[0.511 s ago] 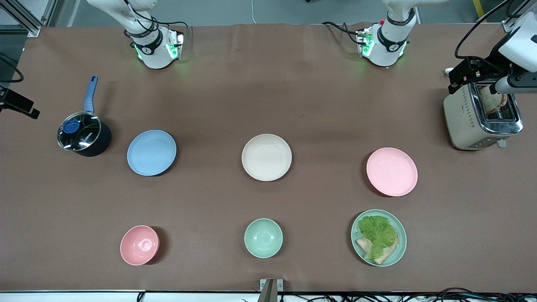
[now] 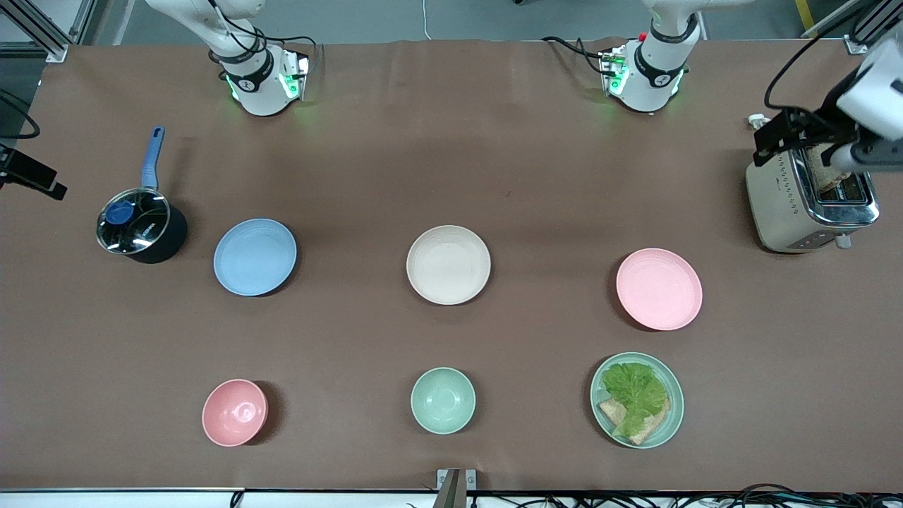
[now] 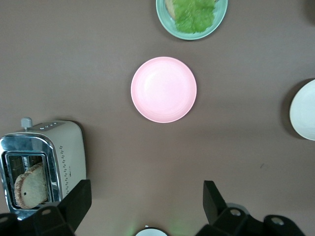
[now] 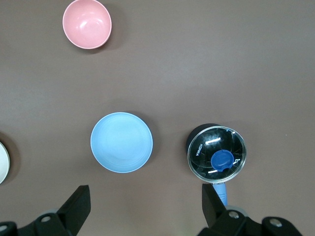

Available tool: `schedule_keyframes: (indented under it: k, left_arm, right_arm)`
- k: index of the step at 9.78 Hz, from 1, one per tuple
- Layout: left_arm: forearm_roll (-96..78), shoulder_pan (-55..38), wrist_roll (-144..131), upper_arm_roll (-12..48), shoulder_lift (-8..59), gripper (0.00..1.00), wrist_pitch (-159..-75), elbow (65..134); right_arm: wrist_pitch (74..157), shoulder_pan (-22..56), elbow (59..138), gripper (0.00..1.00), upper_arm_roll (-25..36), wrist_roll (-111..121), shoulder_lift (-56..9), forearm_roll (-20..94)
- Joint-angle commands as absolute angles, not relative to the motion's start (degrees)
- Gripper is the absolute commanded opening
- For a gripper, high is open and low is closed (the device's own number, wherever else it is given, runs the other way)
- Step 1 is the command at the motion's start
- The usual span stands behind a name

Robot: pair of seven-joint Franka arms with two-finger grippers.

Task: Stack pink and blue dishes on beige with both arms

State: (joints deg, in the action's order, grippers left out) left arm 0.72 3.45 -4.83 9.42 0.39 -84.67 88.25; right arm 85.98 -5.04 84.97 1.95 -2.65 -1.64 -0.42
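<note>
The cream-beige plate (image 2: 449, 264) sits mid-table. The light blue plate (image 2: 255, 257) lies toward the right arm's end, also in the right wrist view (image 4: 121, 142). The pale pink plate (image 2: 659, 288) lies toward the left arm's end, also in the left wrist view (image 3: 163, 89). All three are apart and bare. My left gripper (image 3: 146, 192) hangs high over bare table between the toaster and its own base, open and holding nothing. My right gripper (image 4: 145, 194) is also high, open and holding nothing, over table beside the pot's handle.
A lidded pot (image 2: 141, 226) with a blue handle stands beside the blue plate. A toaster (image 2: 811, 201) holding bread stands at the left arm's end. Nearer the front camera are a pink bowl (image 2: 235, 412), a mint bowl (image 2: 443, 400) and a mint plate (image 2: 669, 426) with lettuce and bread.
The left arm's hand, seen over the toaster in the front view, has shifted slightly. The plates and the right arm have not moved.
</note>
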Motion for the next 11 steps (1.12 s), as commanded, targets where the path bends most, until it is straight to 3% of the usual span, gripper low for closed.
schedule_keyframes:
  k: [1, 4, 7, 8, 11]
  left_arm:
    - [0.6, 6.5, -4.4, 9.4, 6.8, 1.00, -92.6, 92.4]
    - [1.0, 9.8, -3.2, 9.5, 11.5, 1.00, -110.5, 103.9]
    - [0.9, 10.9, 0.4, 9.5, 19.7, 1.00, -122.1, 107.7]
    - [1.0, 13.0, 2.8, 9.5, 23.0, 1.00, -124.8, 107.5]
    - [0.5, 15.7, 10.1, 9.8, 30.4, 0.84, -128.2, 105.5]
  right_arm:
    - [85.6, -5.3, 85.9, 1.00, 1.9, -1.0, -2.5, 0.2]
    - [93.4, -5.4, 96.8, 1.00, 1.8, 0.9, -6.9, 1.7]
    - [120.6, -5.7, 118.4, 1.00, 1.9, 10.6, -8.5, 7.0]
    - [126.7, -5.6, 121.3, 1.00, 1.8, 13.2, -10.5, 8.2]
    - [129.9, -7.6, 123.4, 1.00, 1.9, 30.1, -15.9, 18.5]
